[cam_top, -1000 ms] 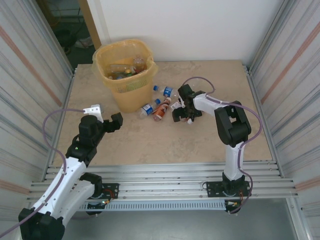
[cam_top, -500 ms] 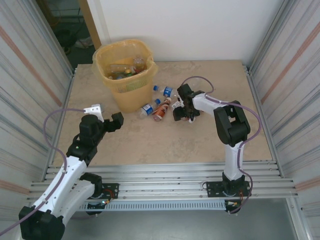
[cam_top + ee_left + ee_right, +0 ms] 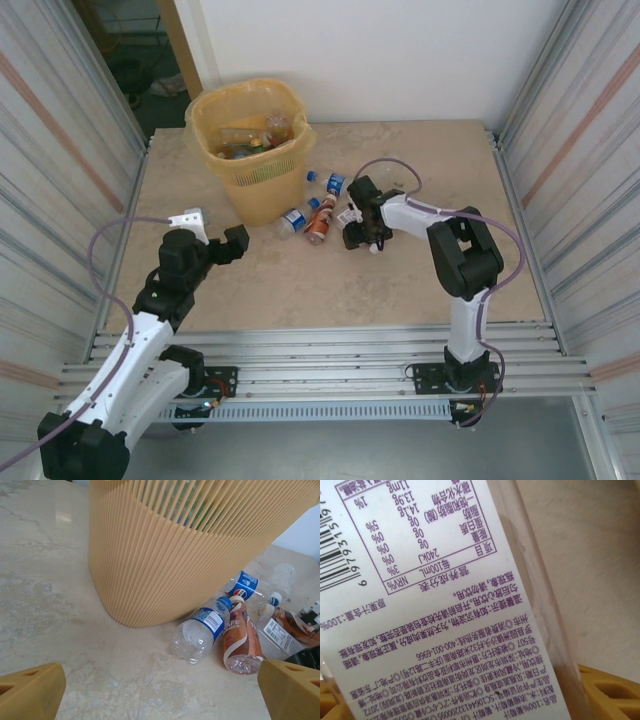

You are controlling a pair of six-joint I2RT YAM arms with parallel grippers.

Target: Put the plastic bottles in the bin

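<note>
Between the right jaws sits a white-labelled bottle [image 3: 445,605]; whether they clamp it yet I cannot tell. The left jaws stand wide apart, empty. The slick round body could squirt out and knock the brown-orange bottle [image 3: 241,642] just beside. On the desk [image 3: 400,290] I count six: two blue-labelled bottles [image 3: 202,630], two brown-orange, one white-labelled, one clear without a label. One bin [image 3: 255,190] stands beyond, holding more.

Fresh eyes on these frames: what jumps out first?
The tall yellow-orange latticed plastic bin stands out at the far left of the table, partly filled. Next, a few small plastic bottles lie just right of its base, among them a clear blue-labelled bottle beside a brown-orange labelled bottle. The right gripper sits at that cluster, a white printed bottle label pressed close to its camera.
</note>
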